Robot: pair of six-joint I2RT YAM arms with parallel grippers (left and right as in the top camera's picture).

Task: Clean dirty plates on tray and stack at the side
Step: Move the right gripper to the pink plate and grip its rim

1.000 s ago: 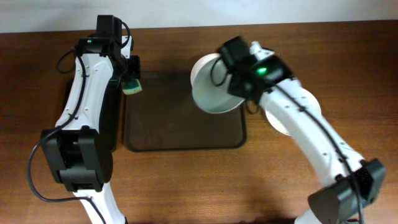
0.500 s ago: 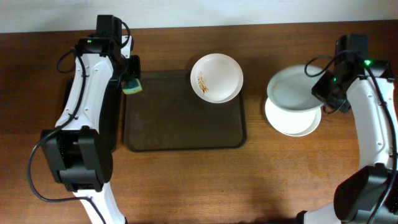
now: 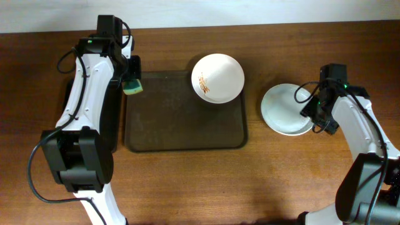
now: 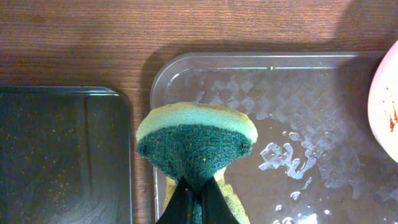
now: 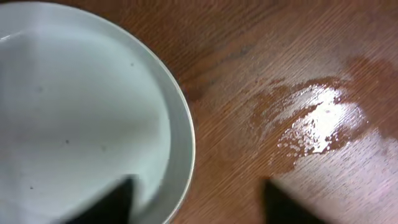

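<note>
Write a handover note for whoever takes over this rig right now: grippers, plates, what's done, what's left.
Left gripper: shut on the green sponge, held over the left end of the tray.
Right gripper: open, holding nothing, its fingers either side of the rim of the side stack.
Dirty plate: white with orange streaks, on the tray's far right corner, overhanging the rim.
Done: the side stack sits on the table right of the tray; its top looks clean.
Left: scrub the streaked plate and add it to the stack.
</note>
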